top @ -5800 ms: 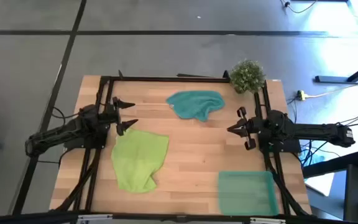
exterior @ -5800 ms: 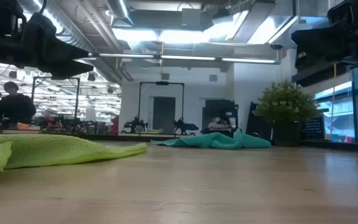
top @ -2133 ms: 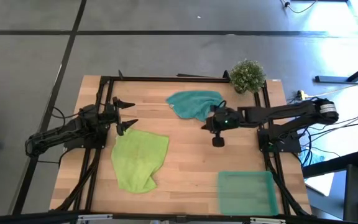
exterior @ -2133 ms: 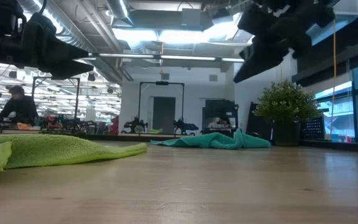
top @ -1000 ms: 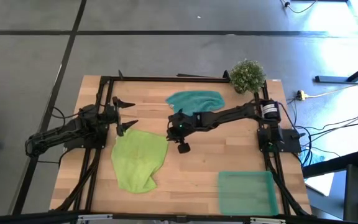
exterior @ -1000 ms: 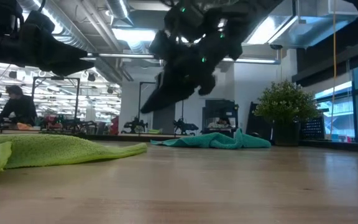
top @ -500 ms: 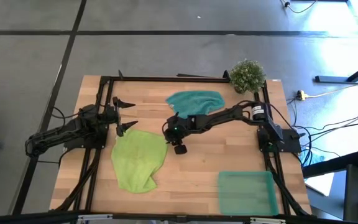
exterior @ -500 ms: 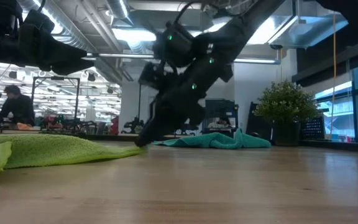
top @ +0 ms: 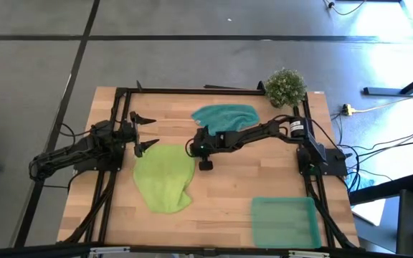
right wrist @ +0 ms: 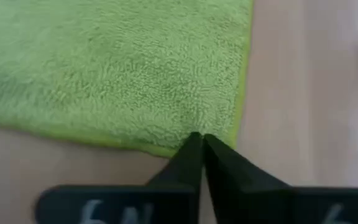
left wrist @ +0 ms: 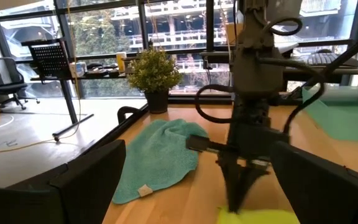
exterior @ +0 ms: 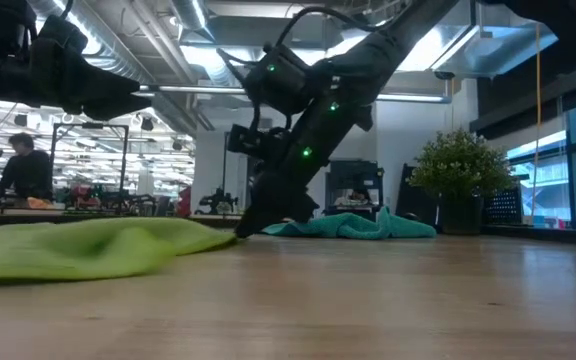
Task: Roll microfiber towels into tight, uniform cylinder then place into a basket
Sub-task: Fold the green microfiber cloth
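Right wrist view: right hand (right wrist: 199,138) pinches lime towel's (right wrist: 104,68) edge.

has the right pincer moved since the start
Yes. The right pincer has swung from the table's right edge, past the teal towel, to the lime green towel.
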### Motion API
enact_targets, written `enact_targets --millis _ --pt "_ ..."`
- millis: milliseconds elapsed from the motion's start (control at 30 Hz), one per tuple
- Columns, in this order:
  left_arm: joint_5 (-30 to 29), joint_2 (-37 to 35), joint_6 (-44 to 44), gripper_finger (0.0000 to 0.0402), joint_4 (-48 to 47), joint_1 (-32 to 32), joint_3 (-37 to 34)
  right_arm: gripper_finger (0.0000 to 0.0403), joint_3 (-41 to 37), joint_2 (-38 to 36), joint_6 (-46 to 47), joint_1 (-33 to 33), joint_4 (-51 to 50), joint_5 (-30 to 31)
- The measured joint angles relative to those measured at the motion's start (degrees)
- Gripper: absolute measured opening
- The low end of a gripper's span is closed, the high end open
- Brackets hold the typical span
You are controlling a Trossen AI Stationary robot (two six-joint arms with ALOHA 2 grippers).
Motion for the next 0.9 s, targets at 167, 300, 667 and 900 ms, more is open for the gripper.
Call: enact_targets --millis 167,300,667,900 --pt "0.0 0.0 -0.1 0.0395 0.0 0.0 0.0 0.0008 0.0 -0.1 0.3 -1.8 -2.9 7.5" --pt "0.0 0.0 -0.4 0.0395 0.0 0.0 0.0 0.0006 0.0 -0.1 0.2 -3.2 -3.6 8.1" --pt "-0.1 0.0 -0.1 0.0395 0.1 0.0 0.0 0.0016 7.5 -0.6 0.0 -2.7 -15.1 8.7" --pt "-0.8 0.0 2.8 0.0395 0.2 0.0 0.5 0.0016 8.0 -6.4 -0.4 0.0 -17.1 8.9"
